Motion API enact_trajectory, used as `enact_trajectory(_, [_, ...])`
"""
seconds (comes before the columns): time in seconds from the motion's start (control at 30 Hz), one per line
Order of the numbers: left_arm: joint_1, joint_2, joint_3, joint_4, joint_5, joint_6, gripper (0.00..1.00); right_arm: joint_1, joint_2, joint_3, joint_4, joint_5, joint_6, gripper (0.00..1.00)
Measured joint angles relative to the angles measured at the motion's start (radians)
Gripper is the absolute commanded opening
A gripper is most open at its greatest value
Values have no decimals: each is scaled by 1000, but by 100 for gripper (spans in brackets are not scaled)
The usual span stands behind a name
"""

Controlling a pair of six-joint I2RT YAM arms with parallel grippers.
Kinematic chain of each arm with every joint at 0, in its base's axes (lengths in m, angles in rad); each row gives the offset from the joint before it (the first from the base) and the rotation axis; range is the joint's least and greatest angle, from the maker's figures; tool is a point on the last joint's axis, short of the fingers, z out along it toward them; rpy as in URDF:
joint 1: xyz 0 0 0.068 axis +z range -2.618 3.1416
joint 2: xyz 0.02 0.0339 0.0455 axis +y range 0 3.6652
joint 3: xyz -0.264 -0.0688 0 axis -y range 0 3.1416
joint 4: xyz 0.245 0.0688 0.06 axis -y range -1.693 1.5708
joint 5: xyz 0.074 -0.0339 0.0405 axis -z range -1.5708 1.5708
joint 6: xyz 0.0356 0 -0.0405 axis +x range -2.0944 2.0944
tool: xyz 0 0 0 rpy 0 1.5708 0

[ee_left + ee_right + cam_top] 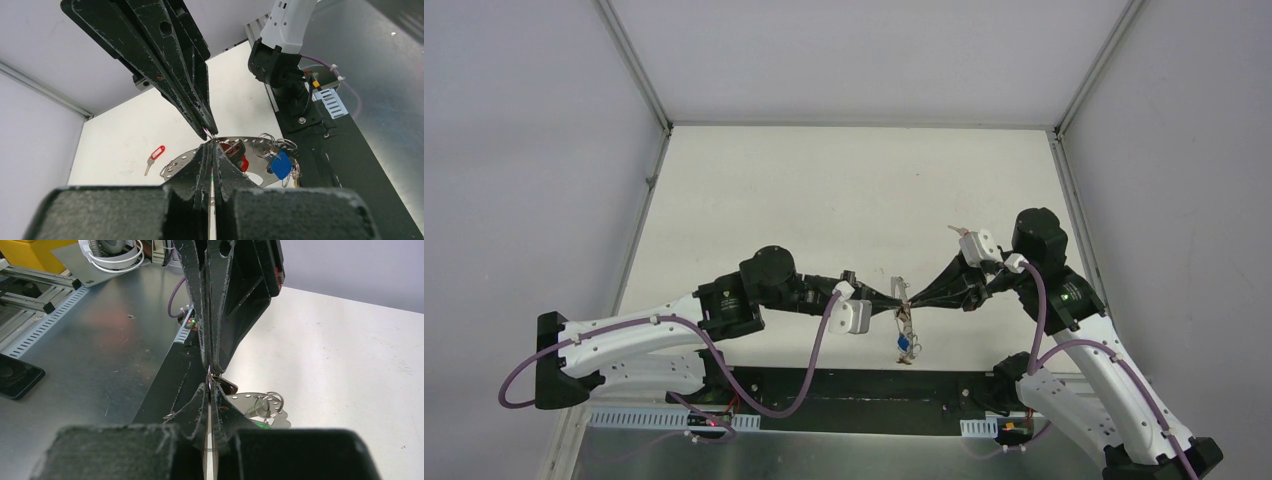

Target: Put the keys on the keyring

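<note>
A bunch of keys (906, 340) hangs at the lower centre of the overhead view, just below the point where two black grippers meet tip to tip. In the left wrist view, one key (281, 165) right of centre has a blue plastic head. A red head shows just to its left, amid small silvery split rings and a curved, hole-punched metal strip (182, 159). A separate red-headed key (156, 154) lies alone on the white table (824, 200), left of centre. The keyring (208, 133) shows only as a thin bit of wire between the meeting tips. The left gripper (212, 146) and right gripper (210, 386) are both closed, each apparently pinching that wire.
</note>
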Motion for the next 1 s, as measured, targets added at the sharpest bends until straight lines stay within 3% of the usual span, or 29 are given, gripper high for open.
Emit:
enact_trajectory(0.8, [-40,-3,0,-44,-87,53,0,3,-8,-5,27,52,58,0])
enact_trajectory(0.87, [-42,-3,0,-45,-94,54,11,4,-14,-11,36,57,63,0])
enact_trajectory(0.93, [-45,-5,0,-48,-105,57,29,5,-16,-13,39,62,71,0])
enact_trajectory(1.0, [-47,-11,-1,-56,-110,52,59,5,-15,-13,44,68,74,0])
